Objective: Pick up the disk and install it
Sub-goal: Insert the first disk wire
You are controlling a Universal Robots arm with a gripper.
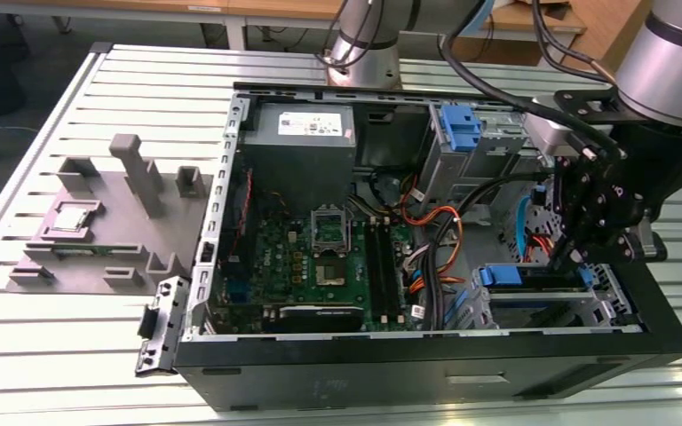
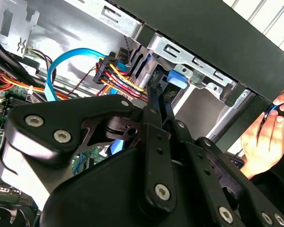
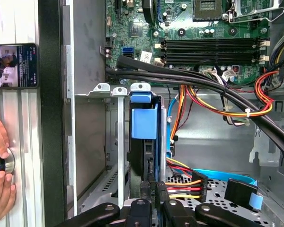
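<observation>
disk (image 3: 144,142) on edge in drive cage (image 3: 102,142), long axis down bay | pincer (image 3: 151,187) pinching disk

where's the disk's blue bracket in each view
Exterior view: disk's blue bracket in the drive cage, exterior view's right.
Second wrist view: bracket beside the red-yellow wires.
First wrist view: bracket in the cage slot.
Shared landmark: light-blue flat cable.

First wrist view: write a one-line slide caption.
Gripper at the blue-railed disk standing edge-on in the drive cage.
</observation>
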